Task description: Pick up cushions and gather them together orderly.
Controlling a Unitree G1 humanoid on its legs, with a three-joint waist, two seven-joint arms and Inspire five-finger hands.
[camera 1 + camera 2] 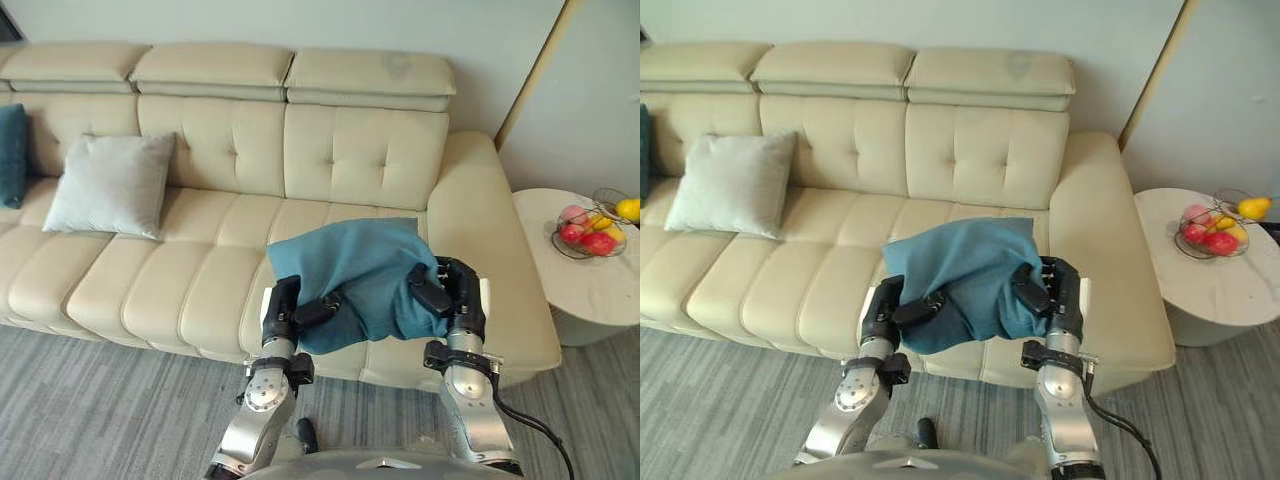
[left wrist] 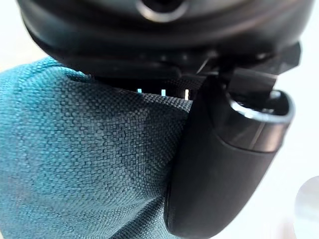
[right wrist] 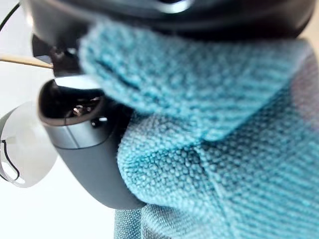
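I am holding my left hand and right hand clamped on the teal cushion, thumbs and fingers pinching its lower corners from either side. It is hanging above the cream sofa, over the seat by its right arm. A grey cushion is leaning on the sofa's backrest toward its left end, with a darker teal cushion at the sofa's far left. I am judging the grip shallow: the soft fabric could slide out of one hand during the carry, letting the cushion swing down, or it could topple the grey cushion on arrival.
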